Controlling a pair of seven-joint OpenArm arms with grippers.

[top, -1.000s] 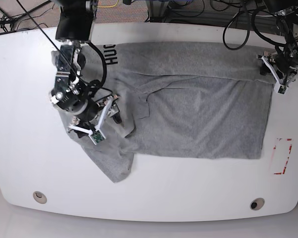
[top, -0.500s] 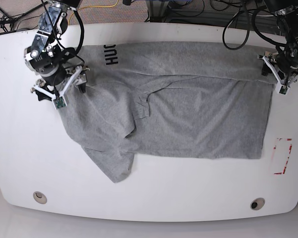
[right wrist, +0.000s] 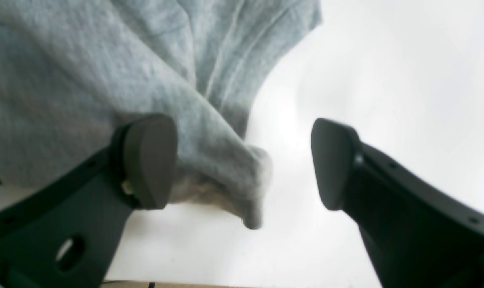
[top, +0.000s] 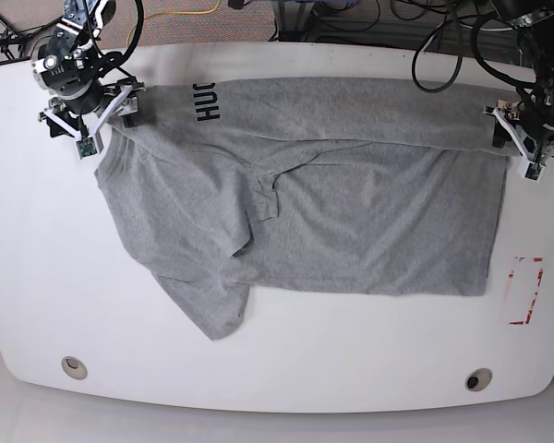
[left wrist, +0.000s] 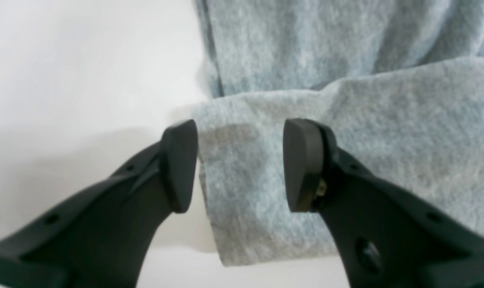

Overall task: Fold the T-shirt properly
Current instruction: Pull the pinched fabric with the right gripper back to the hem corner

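Since a moment ago my right claw has swung up from the shirt's middle to its far corner, by the black lettering. From the base view, the T-shirt lies spread on the white bench, my left claw at its opposite corner. Through my left wrist, fingers stand apart astride the cloth edge, gripping nothing. Through my right wrist, fingers are wide, a bunched fold between them, loose
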